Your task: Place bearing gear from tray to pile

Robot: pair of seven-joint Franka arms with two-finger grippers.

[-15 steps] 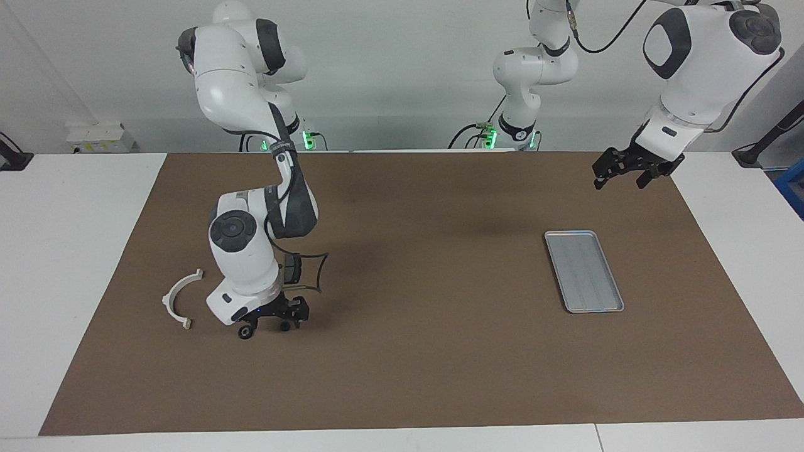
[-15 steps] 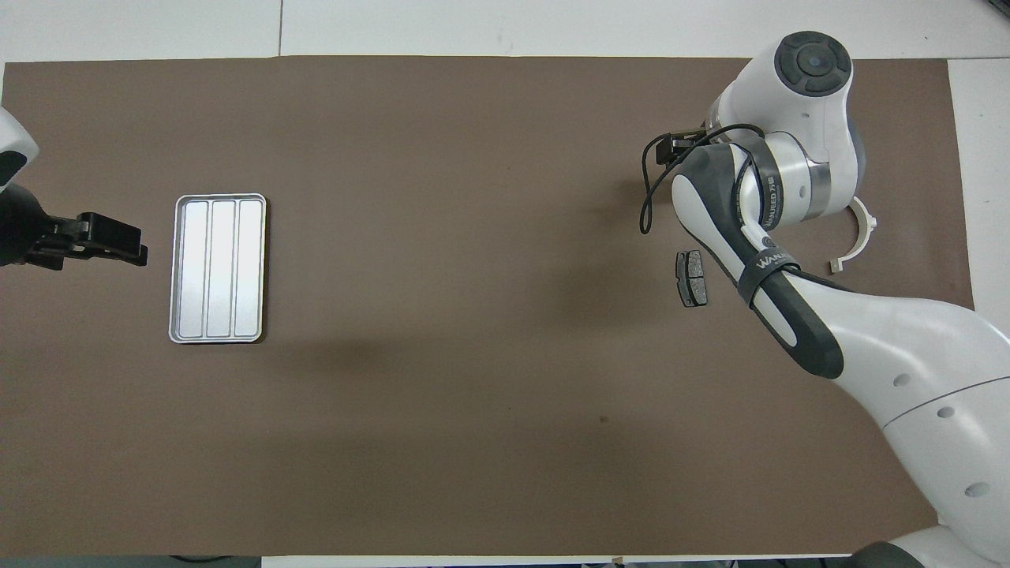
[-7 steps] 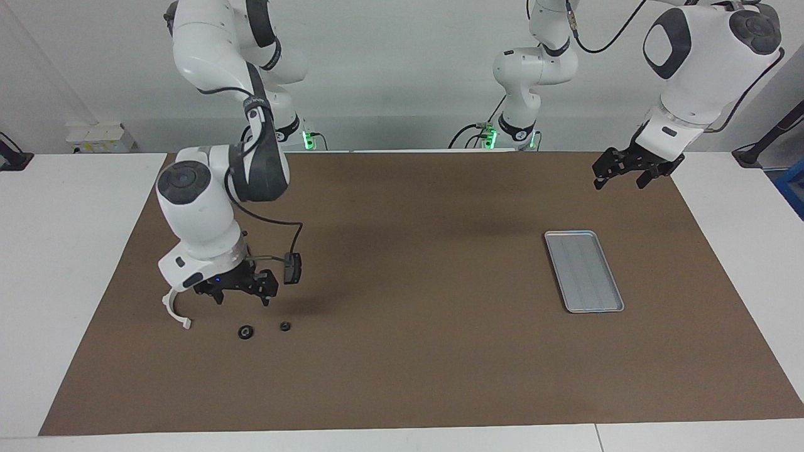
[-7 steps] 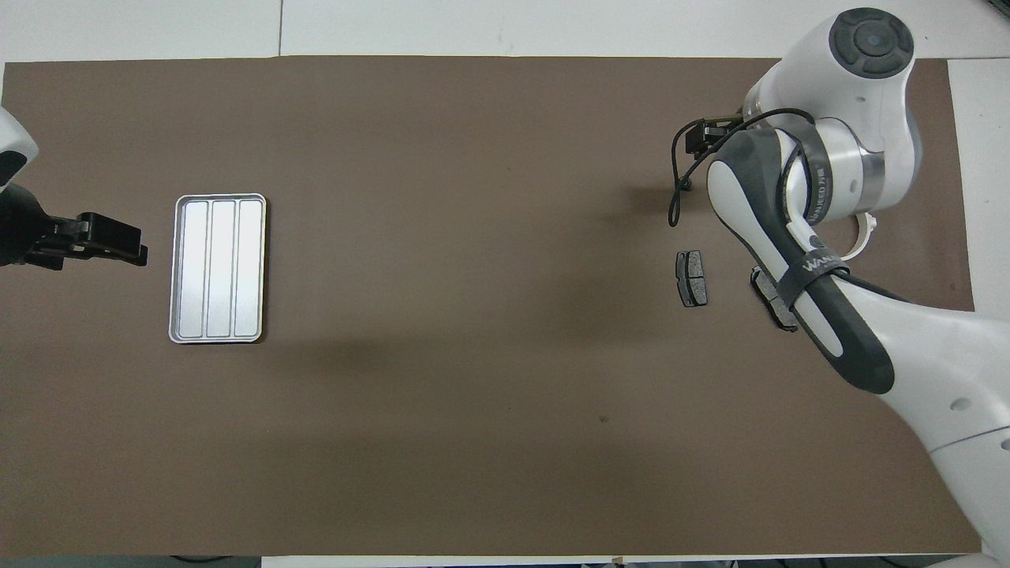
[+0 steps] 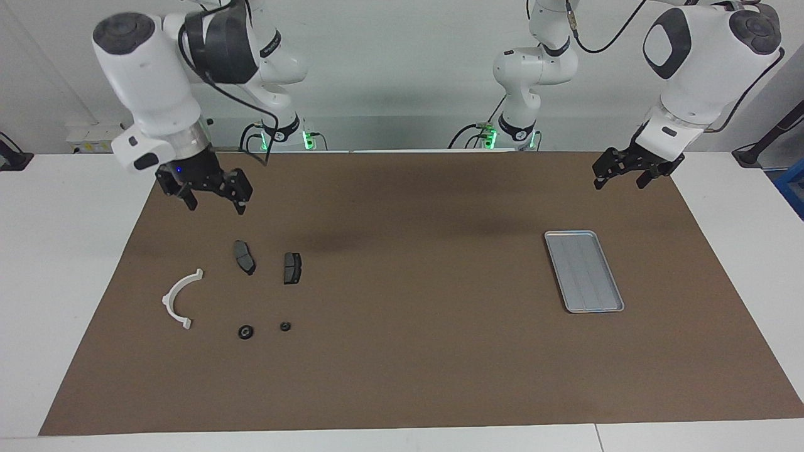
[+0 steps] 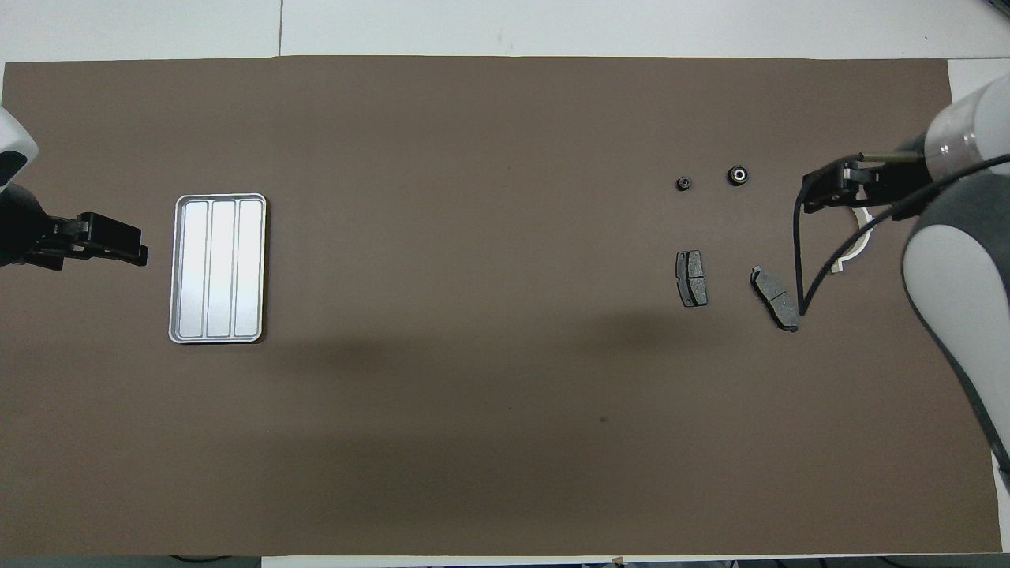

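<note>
The silver tray (image 5: pixel 584 271) lies empty on the mat toward the left arm's end; it also shows in the overhead view (image 6: pixel 218 268). The pile is at the right arm's end: a white bracket (image 5: pixel 179 298), two dark brake pads (image 5: pixel 244 257) (image 5: pixel 292 268) and two small black round bearing gears (image 5: pixel 245 332) (image 5: pixel 285 326), which lie farthest from the robots. My right gripper (image 5: pixel 215 202) is open and empty, raised high over the mat by the pile. In the overhead view this gripper (image 6: pixel 821 189) covers part of the bracket (image 6: pixel 860 237). My left gripper (image 5: pixel 619 182) waits open over the mat beside the tray.
A brown mat (image 5: pixel 414 351) covers most of the white table. The stretch of mat between the tray and the pile is bare. The right arm's cable (image 6: pixel 798 260) hangs over the mat near one brake pad (image 6: pixel 778 298).
My right gripper has lifted from low over the two small black parts, leaving them on the mat, and drawn back up toward the robots. The brake pads now show. The left arm has not moved.
</note>
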